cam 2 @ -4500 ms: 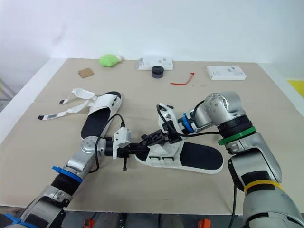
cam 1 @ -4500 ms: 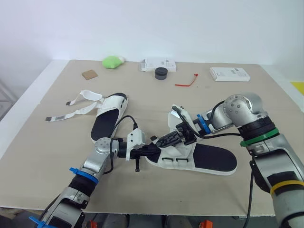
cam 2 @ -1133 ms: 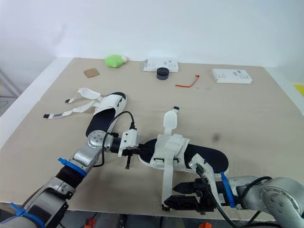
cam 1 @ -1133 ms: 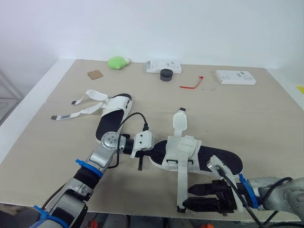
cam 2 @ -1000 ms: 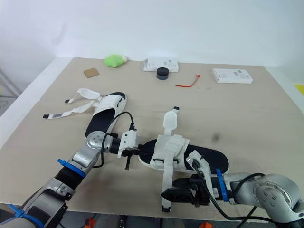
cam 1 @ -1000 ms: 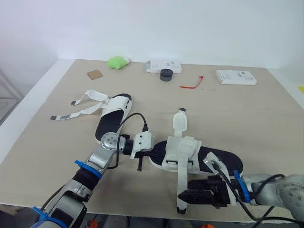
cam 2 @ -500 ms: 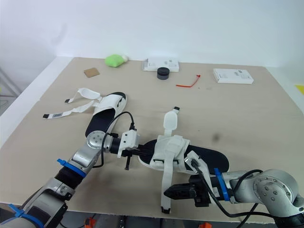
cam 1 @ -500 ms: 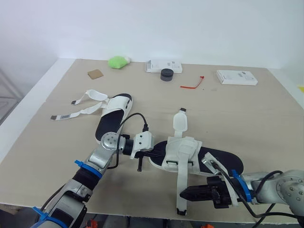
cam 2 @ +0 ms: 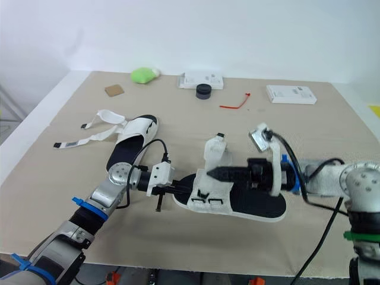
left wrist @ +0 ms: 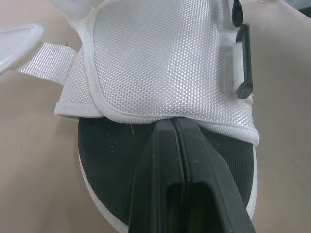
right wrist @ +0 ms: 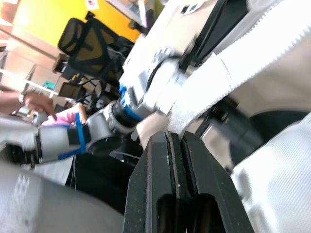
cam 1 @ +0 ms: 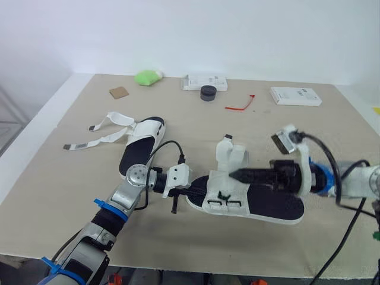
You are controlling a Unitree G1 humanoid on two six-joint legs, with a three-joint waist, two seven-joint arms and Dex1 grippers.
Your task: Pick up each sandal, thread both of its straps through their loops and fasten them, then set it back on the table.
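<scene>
Near the worktop's front edge, the sandal is touched at its toe by the closed left gripper. Its strap is pinched in the right gripper. The other sandal is seen toward the left edge, straps loose.

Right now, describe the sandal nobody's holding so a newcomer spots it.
On the beige table, look left, beyond the left gripper. The free sandal lies alone, two white straps trailing loose toward the left edge; the right gripper pinches the other sandal's strap.
</scene>
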